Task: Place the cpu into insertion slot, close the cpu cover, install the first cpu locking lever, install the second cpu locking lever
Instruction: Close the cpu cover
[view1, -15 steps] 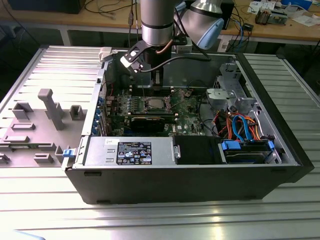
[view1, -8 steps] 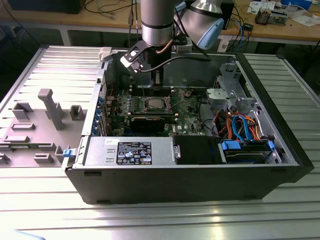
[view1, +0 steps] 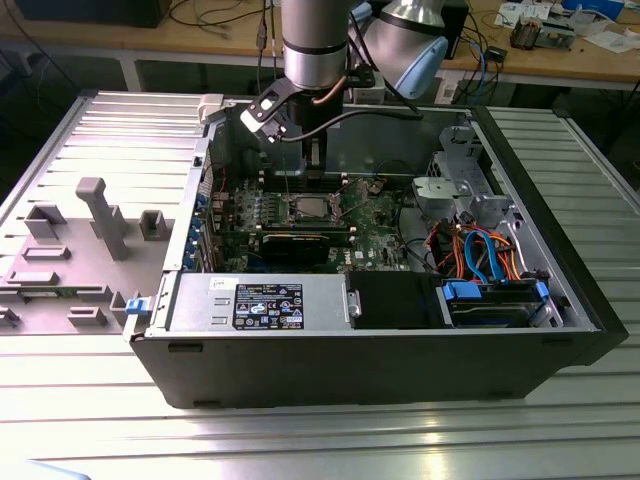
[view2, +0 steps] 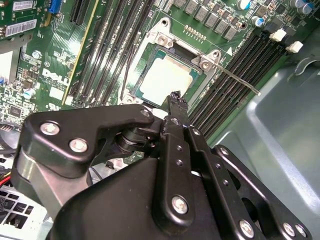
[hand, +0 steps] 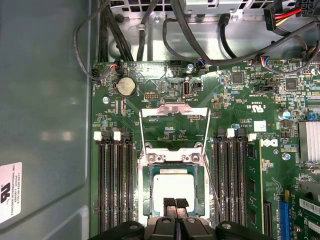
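Note:
The cpu (hand: 173, 186) lies flat in the insertion slot (hand: 149, 159) on the green board; its dull silver top also shows in the second wrist view (view2: 165, 80) and in the exterior view (view1: 306, 209). The cpu cover (hand: 175, 111) stands swung open beyond the socket, and the board shows through its square opening. A thin locking lever (view2: 240, 80) sticks out loose beside the socket. My gripper (hand: 175, 203) hangs just over the cpu's near edge with its black fingers (view2: 176, 98) shut together and nothing between them. In the exterior view the gripper (view1: 315, 182) reaches down into the case.
Black memory slots (hand: 116, 185) flank the socket on both sides. Dark cables (hand: 200, 45) run along the case wall above the board. A labelled silver box (view1: 265, 305) and a blue drive bay (view1: 490, 300) fill the case front. Grey fixtures (view1: 100, 215) stand at the exterior view's left.

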